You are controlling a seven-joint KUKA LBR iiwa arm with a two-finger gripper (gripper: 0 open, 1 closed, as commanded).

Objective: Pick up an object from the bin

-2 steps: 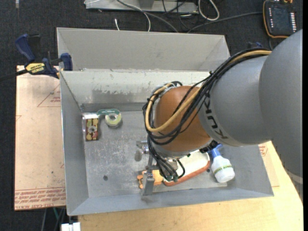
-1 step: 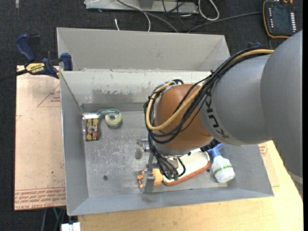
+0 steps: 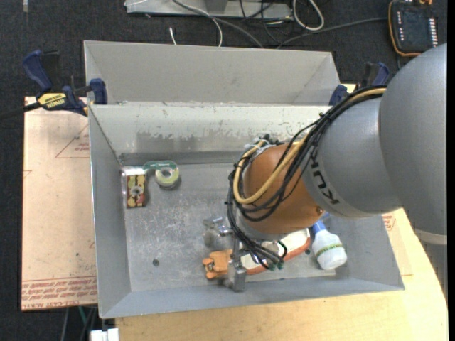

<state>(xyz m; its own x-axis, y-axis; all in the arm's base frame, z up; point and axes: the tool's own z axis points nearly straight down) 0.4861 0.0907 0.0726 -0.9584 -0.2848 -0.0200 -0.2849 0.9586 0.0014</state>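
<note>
Your jaws sit low at the bin's (image 3: 106, 226) six o'clock, right against a small orange piece (image 3: 215, 264). You cannot tell whether they are open or closed on it. A white bottle (image 3: 329, 251) lies at four o'clock, a tape roll (image 3: 167, 176) at ten.

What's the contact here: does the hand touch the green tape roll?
Apart. The camera view shows bare bin floor between the hand at the front and the green tape roll at back left.
</note>
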